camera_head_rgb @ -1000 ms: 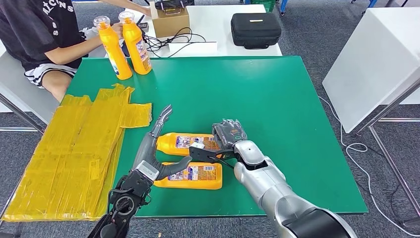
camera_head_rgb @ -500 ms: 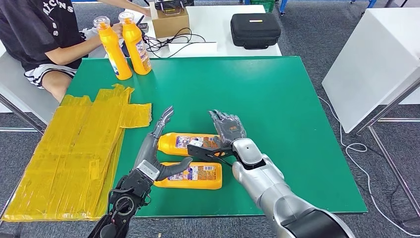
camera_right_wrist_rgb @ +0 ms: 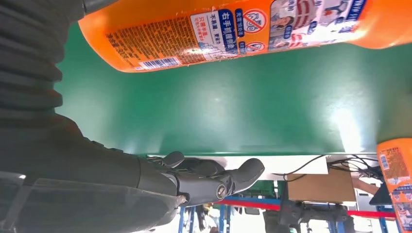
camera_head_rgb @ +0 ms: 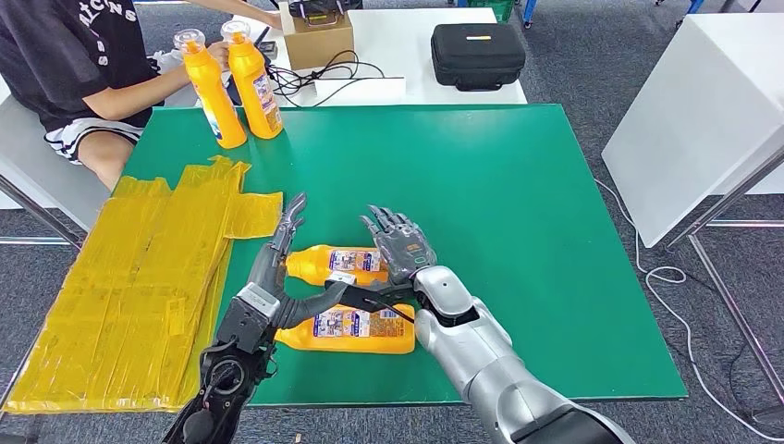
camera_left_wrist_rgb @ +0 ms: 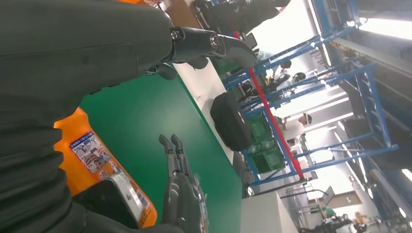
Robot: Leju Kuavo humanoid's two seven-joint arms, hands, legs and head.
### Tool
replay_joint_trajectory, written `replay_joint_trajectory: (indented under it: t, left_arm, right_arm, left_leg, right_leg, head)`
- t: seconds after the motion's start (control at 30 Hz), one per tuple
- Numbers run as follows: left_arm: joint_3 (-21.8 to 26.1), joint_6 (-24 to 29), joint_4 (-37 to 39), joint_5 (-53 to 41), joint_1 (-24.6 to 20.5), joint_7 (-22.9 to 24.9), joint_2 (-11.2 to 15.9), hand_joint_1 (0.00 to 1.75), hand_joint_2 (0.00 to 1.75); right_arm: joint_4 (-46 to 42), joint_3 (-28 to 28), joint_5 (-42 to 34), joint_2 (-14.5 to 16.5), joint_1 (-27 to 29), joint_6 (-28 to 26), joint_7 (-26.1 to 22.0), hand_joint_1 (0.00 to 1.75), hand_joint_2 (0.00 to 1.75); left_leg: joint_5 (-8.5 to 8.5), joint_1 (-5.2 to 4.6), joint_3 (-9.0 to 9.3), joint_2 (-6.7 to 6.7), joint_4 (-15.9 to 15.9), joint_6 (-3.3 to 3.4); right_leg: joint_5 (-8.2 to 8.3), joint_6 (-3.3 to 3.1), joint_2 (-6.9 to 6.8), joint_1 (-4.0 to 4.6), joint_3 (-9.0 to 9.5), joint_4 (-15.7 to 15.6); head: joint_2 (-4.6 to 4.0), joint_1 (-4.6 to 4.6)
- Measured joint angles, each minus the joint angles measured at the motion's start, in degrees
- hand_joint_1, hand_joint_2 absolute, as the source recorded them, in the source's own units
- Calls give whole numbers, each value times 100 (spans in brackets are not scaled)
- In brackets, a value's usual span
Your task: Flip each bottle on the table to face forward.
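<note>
1. Your left robot hand (camera_head_rgb: 277, 268) is spread, its fingers stretched past the far lying bottle (camera_head_rgb: 335, 265) and its thumb over the near lying bottle (camera_head_rgb: 351, 328).
2. Your right robot hand (camera_head_rgb: 399, 248) is spread flat, holding nothing, just right of the far bottle.
3. Two upright bottles (camera_head_rgb: 231, 85) stand well beyond both hands, at the green desk's (camera_head_rgb: 518, 213) far corner.

**Green table and its load**

The green table (camera_head_rgb: 518, 185) carries two orange bottles lying flat, far (camera_head_rgb: 335, 265) and near (camera_head_rgb: 356, 329), two upright bottles (camera_head_rgb: 231, 88) at its back left corner, and crumpled yellow sheeting (camera_head_rgb: 139, 277) along the left.
</note>
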Motion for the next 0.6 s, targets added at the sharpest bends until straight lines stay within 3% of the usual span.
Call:
replay_joint_trajectory:
  t: [0.27, 0.6]
  left_arm:
    - [68, 64, 8, 79, 2, -28, -25, 0, 175]
    - [67, 59, 8, 80, -19, -18, -74, 0, 175]
  right_arm:
    - [10, -16, -455, 13, -31, 227, -82, 0, 175]
    - [466, -49, -321, -77, -203, 314, 644, 0, 175]
  left_leg:
    - [0, -1, -1, -1, 0, 0]
    - [0, -1, -1, -1, 0, 0]
  right_leg:
    - [0, 0, 0, -2, -1, 0]
    - [0, 0, 0, -2, -3, 0]
  head:
    - [0, 0]
    - [0, 1]
